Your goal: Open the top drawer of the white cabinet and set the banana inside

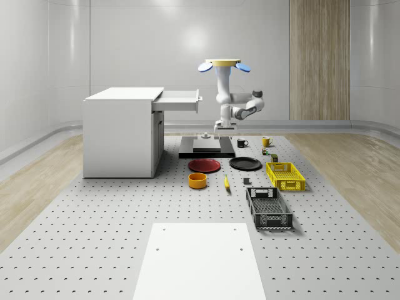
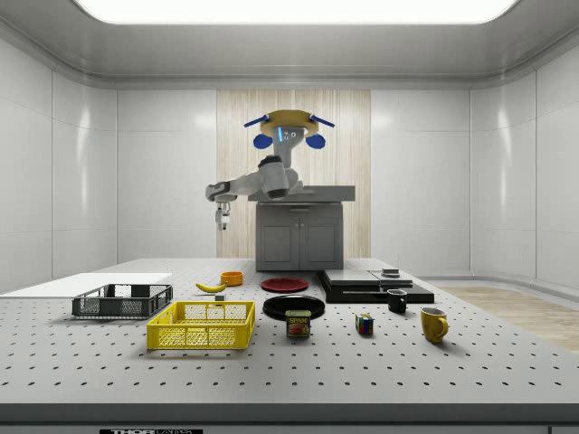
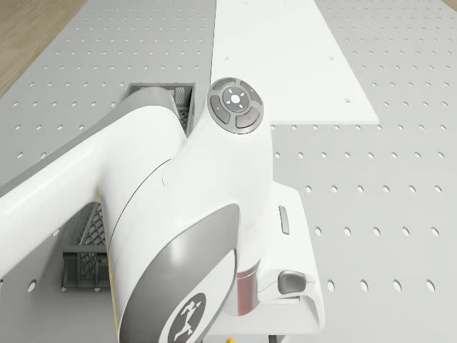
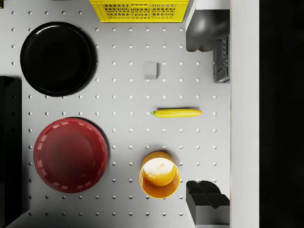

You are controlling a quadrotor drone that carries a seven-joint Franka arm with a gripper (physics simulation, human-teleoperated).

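Note:
The white cabinet stands at the whole-scene view's left, its top drawer pulled out to the right. The yellow banana lies flat on the perforated table, in the wrist view between a small grey cube and an orange bowl, and in the side view beside that bowl. The drone hovers right of the open drawer, high over the table. Its arm bends down to my gripper, which hangs well above the banana. The gripper is open, its fingers wide apart and holding nothing.
Around the banana lie a red plate, a black plate, an orange bowl, a grey cube and a yellow basket. A black crate, a black platform and mugs also stand there.

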